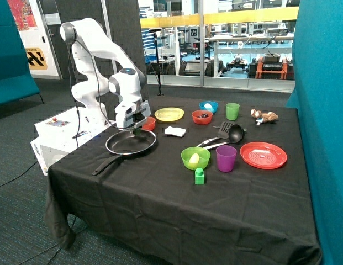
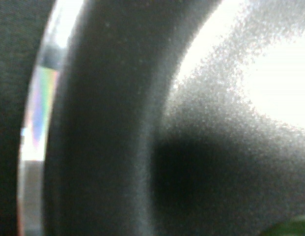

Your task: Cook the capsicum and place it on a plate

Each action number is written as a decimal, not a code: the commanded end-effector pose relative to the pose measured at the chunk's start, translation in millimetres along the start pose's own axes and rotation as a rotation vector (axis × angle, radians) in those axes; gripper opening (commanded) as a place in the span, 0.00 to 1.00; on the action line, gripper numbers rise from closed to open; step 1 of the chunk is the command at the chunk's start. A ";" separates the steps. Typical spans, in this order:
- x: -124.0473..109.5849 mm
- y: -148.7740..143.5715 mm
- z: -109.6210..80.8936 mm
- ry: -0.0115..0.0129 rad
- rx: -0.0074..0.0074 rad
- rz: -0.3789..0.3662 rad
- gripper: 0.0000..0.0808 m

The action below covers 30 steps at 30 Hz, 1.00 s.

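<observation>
Your pincer is hanging low over the black pan, with the capsicum right at its tip — the cooking step is going on. Next you'll be carrying it over to the yellow plate, just beyond. I'm counting two plates, two cups — and four bowls.

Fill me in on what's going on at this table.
A Franka arm has its end effector down over the far edge of the black pan, with a small dark green capsicum right at its tip. The wrist view shows only the pan's inside up close, plus a sliver of green at the corner. Whether the capsicum is gripped or already let go cannot be told. The yellow plate sits behind the pan with nothing on it, so plating is not yet done.
</observation>
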<state>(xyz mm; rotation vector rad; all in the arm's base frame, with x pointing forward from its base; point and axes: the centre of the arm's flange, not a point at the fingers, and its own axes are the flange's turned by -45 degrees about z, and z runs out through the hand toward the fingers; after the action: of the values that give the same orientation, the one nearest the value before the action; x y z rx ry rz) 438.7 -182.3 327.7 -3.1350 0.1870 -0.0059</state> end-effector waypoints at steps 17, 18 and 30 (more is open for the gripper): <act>1.0 -44.1 -49.6 -0.0037 -0.0011 -0.078 0.00; 0.7 -48.5 -51.0 -0.0037 -0.0011 -0.090 0.00; -2.3 -84.8 -64.1 -0.0038 -0.0010 -0.150 0.00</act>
<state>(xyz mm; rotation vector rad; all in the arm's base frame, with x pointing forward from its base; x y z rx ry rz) 446.0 -122.0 382.6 -3.1425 0.0120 0.0034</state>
